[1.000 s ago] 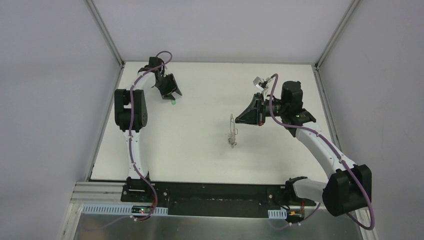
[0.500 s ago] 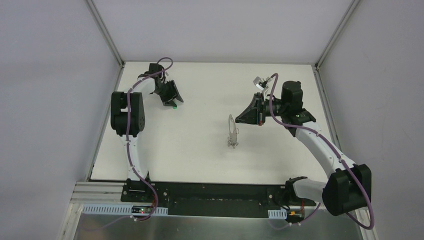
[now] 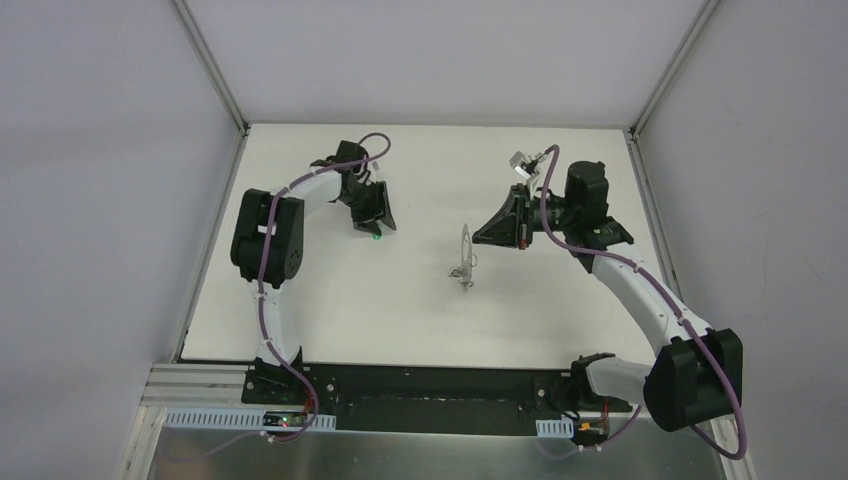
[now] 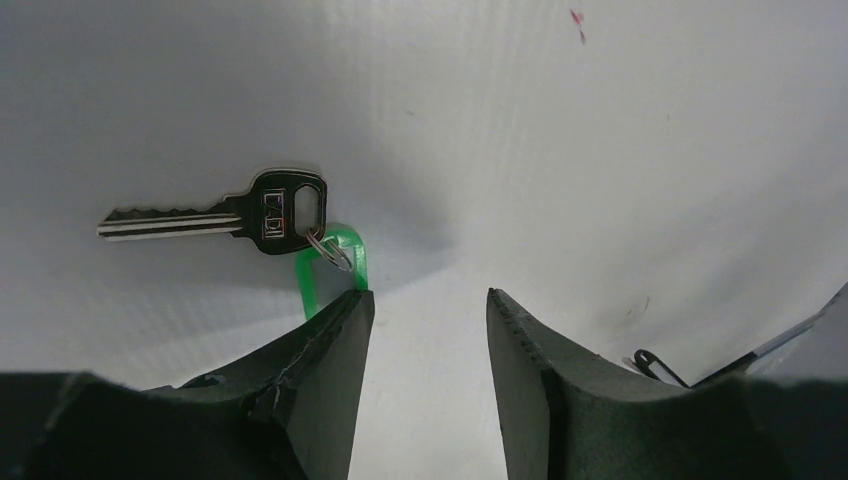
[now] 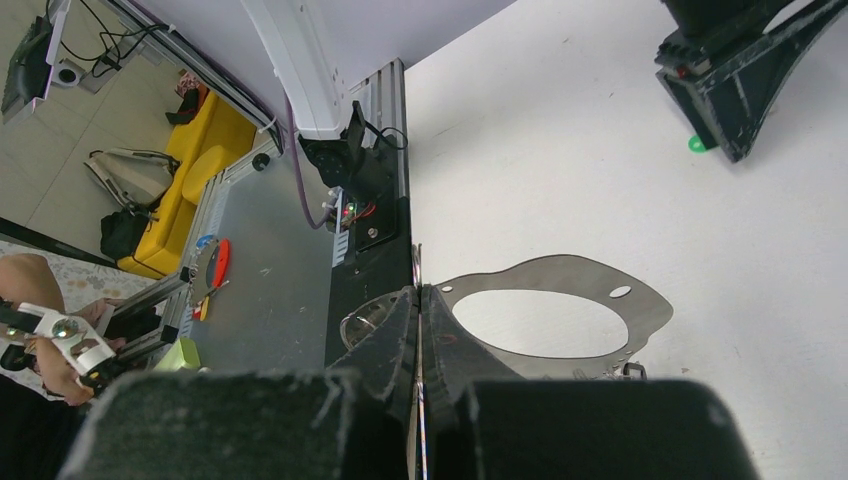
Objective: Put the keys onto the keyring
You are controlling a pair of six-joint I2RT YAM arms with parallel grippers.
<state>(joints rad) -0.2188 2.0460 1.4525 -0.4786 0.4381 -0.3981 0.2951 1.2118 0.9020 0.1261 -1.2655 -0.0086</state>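
White walls box in a pale worktop (image 3: 400, 300), and the big news is on the left side: the left tool (image 3: 378, 222) has swung away from the far-left corner, heading right and a little nearer, and the key (image 4: 200, 217) has travelled with it. Look at the wrist view: the key's green loop (image 4: 340, 255) is tucked against the tip of one finger, yet the jaws stand apart with bare worktop showing between them, so whether it is hooked or merely being nudged along, I can't tell. Over on the right, hardly any change: the right tool (image 5: 420, 295) stays clenched on the rim of the keyring (image 5: 560, 272), holding it up on edge near the middle. So the gap between key and keyring has shrunk by roughly a third, but they're still apart. Threading, I'd say, hasn't begun.
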